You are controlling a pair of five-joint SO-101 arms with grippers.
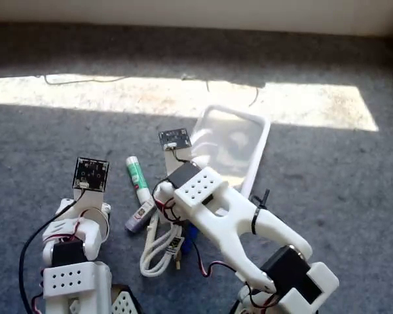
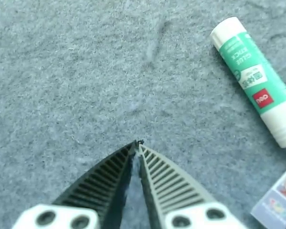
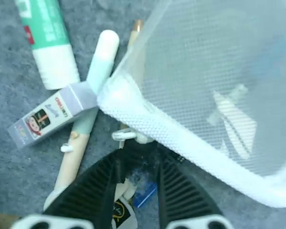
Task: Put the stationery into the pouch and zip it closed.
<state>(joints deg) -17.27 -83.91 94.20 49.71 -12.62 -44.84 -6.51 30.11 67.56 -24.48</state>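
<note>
High view: see-through mesh pouch (image 1: 230, 140) w/ white rim lies flat at centre frame on grey carpet (image 1: 327, 209). Glue stick (image 1: 136, 173), small box (image 1: 139, 214) & coiled white cable (image 1: 156, 252) sit outside it, lower left.

Left wrist view: left gripper (image 2: 137, 143) closed tip-to-tip, holding nothing, w/ the round glue stick (image 2: 255, 81) nearby.

Right wrist view: right gripper (image 3: 138, 160) nearly closed, most likely gripping something, just by the pouch (image 3: 195, 62) rim. Pale shape inside the mesh, can't tell what.

Grey carpet (image 1: 354, 196) — a bright band of sunlight (image 1: 118, 95) crosses it below a pale wall (image 1: 183, 10).
</note>
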